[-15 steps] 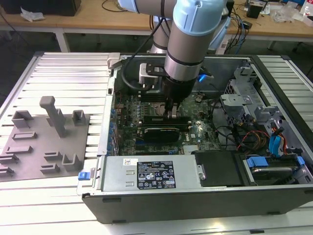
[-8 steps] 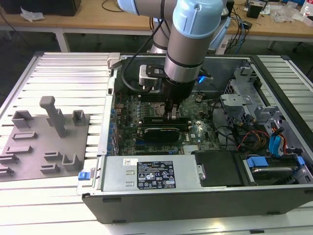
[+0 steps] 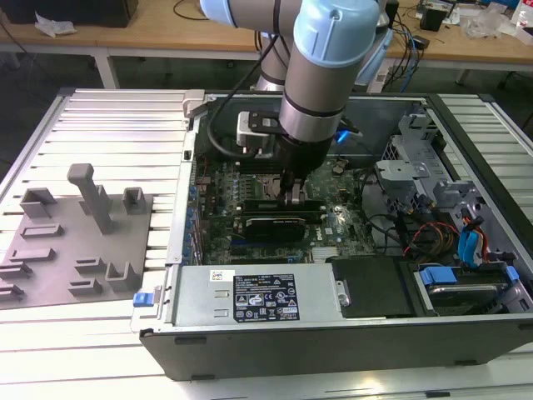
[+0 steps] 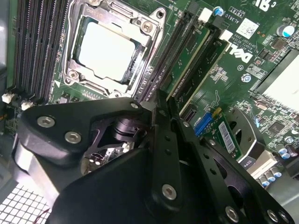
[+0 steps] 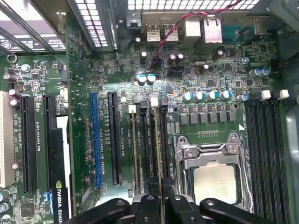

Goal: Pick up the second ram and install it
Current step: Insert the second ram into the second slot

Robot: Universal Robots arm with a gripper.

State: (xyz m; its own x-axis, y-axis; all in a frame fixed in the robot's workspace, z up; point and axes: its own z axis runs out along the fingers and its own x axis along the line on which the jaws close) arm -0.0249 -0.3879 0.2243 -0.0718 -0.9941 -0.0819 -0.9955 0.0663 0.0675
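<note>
End effector (image 3: 293, 197): down inside the open case (image 3: 333, 333), at the memory slots just beside the socket (image 5: 216, 179); its black fingers (image 5: 159, 207) stand nearly together, pinched on the edge of a stick.
Ram (image 5: 158, 154): the thin board stands on edge in a slot (image 5: 150, 144), running lengthwise along it, so the stick looks lined up for seating; whether it is fully pressed home I cannot tell.
Neighbour stick (image 5: 133, 149): another board sits in the slot alongside, parallel and close.
Grip: taken at the top edge, likely so the contacts face the slot.
Holder blocks (image 3: 92, 200): grey, on the worktop (image 3: 108, 117) at the exterior view's left, well apart from the case.
</note>
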